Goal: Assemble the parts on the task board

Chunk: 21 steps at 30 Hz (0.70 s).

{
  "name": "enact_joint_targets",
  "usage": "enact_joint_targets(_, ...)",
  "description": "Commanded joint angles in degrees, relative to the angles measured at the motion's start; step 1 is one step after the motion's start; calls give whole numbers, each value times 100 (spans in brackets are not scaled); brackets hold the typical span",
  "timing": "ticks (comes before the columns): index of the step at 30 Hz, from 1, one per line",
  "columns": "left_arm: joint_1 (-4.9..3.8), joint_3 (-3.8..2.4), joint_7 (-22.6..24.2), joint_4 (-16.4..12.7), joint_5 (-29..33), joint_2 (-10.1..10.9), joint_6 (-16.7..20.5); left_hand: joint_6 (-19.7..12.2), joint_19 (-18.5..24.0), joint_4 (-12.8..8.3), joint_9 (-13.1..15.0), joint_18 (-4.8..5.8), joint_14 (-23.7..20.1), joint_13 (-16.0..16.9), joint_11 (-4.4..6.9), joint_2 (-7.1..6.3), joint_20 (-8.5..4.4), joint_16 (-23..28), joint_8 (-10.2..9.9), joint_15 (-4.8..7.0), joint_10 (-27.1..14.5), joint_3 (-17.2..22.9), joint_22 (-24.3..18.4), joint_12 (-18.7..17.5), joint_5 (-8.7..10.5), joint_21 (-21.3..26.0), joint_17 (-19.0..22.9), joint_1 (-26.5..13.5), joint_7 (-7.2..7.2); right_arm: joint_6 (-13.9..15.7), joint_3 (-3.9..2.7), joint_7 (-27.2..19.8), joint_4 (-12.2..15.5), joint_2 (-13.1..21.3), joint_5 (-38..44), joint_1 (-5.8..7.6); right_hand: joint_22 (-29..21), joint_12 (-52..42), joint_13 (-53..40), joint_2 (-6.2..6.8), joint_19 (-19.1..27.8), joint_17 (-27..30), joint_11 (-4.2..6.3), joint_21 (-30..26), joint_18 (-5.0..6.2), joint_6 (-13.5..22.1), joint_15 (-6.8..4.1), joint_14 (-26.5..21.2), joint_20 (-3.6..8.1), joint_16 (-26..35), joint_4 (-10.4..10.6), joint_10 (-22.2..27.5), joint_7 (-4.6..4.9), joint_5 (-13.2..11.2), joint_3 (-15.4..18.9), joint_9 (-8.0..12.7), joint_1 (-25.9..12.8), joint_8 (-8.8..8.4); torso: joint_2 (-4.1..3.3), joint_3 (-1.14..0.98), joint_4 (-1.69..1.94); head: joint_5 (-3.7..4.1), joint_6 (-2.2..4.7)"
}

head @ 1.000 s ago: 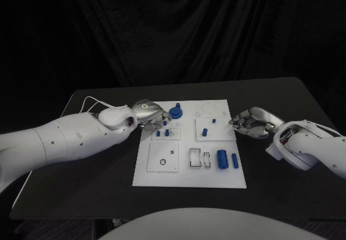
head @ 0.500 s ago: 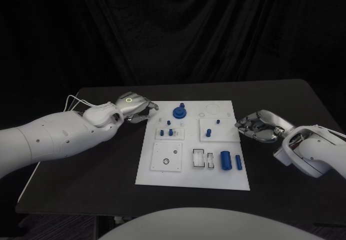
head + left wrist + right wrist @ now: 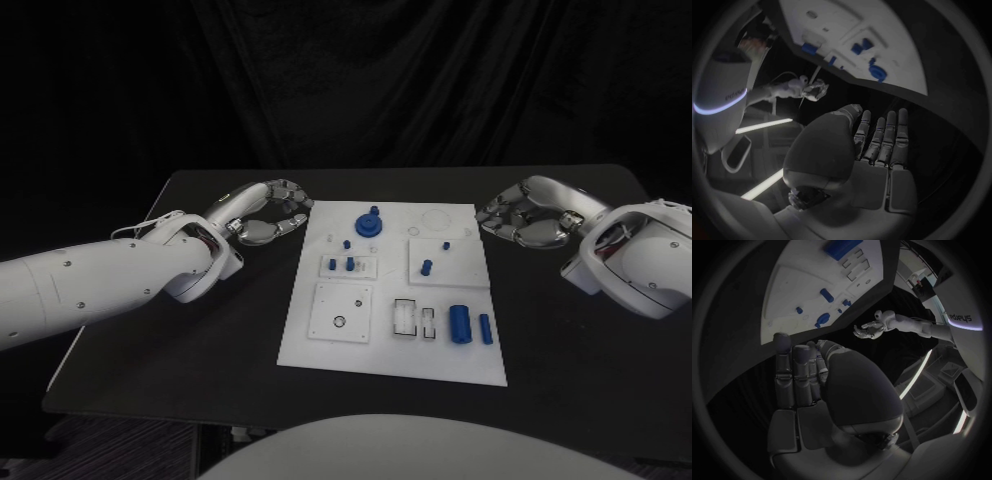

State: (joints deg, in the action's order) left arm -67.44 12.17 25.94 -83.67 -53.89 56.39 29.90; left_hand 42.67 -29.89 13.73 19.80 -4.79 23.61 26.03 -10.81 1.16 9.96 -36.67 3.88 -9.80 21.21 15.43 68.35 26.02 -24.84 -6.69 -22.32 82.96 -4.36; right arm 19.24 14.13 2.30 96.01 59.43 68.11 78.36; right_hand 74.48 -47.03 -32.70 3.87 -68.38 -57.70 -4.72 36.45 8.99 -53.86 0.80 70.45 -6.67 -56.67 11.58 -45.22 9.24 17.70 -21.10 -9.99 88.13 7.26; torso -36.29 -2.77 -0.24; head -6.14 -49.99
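Roughly eight blue parts (image 3: 460, 323) dot the task board (image 3: 433, 366).

The counter (image 3: 188, 330) is black and stands before a dark curtain. In its middle lies a white board (image 3: 397, 355), flat and directly on the surface, with its long sides running away from the robot. A thin white cable (image 3: 144, 228) shows near the counter's left edge.

matt white task board (image 3: 392, 340), matt black table (image 3: 202, 330)
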Motion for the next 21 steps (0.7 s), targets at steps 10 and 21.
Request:
enact_joint_targets(10, 18, -6, 1894, -408, 4829, 53, -2811, -133, 482, 287, -138, -51, -398, -542, 113, 403, 51, 674, 95, 57, -572, -694, -1664, 834, -112, 326, 977, 90, -94, -546, 6, 722, -353, -371, 2019, -109, -124, 368, 251, 168, 244, 339, -36, -549, 99, 268, 21, -293, -10, 389, -55, 324, -66, -184, 130, -13, -124, -95, -86, 312, 405, 671, -1)
enact_joint_targets(21, 50, -7, 2021, -605, 5252, 238, -3348, -460, 1648, 250, -728, -294, -1641, -1707, 435, 540, 36, 2308, 75, 336, -1089, -882, -3484, 468, -188, 371, 1992, 286, -134, -32, 7, 872, -577, -558, 2820, -426, -186, 538, 322, 245, 322, 454, -156, -832, 128, 434, 93, -425, -84, 508, -96, 773, -163, -112, 230, -30, -205, -161, -195, 552, 552, 904, -1)
